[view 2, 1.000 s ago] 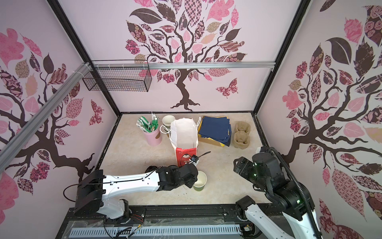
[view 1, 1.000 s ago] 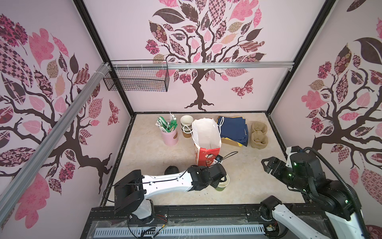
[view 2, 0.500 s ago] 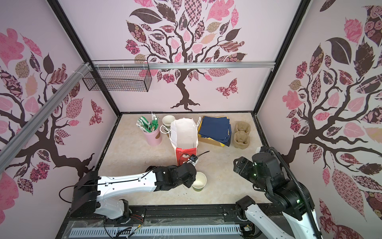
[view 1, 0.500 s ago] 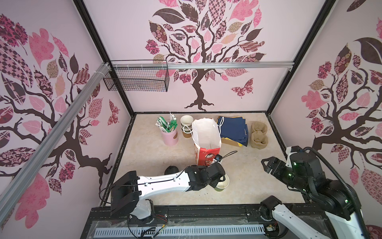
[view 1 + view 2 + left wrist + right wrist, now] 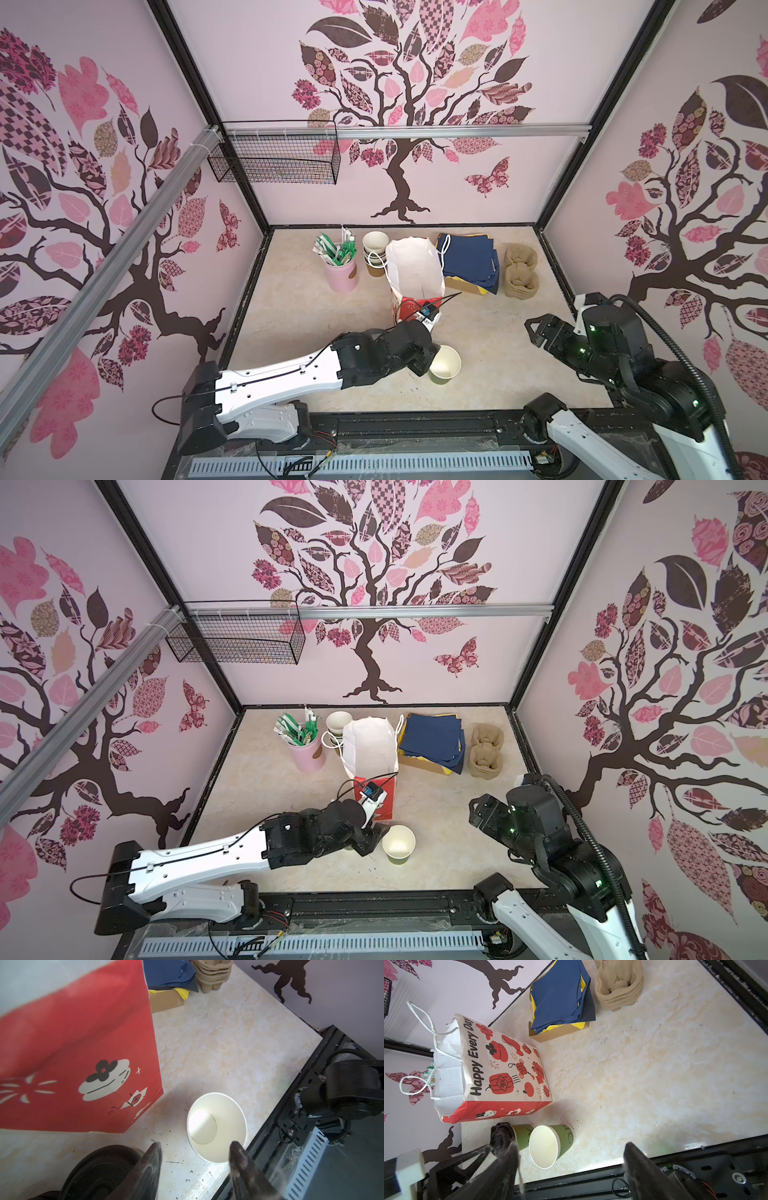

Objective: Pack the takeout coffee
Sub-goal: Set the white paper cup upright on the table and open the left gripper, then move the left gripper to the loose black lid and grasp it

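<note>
Cups are standing just ahead of your left end effector, which is hanging partly open and empty: lidded green cup, bare green cup. Right end effector is idling wide open, empty. You're likely capping the bare one next.

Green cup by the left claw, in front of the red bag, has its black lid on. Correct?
No. The green cup is lidless: the left wrist view looks straight into its white inside. It does stand by the left claw, in front of the red bag.
</note>
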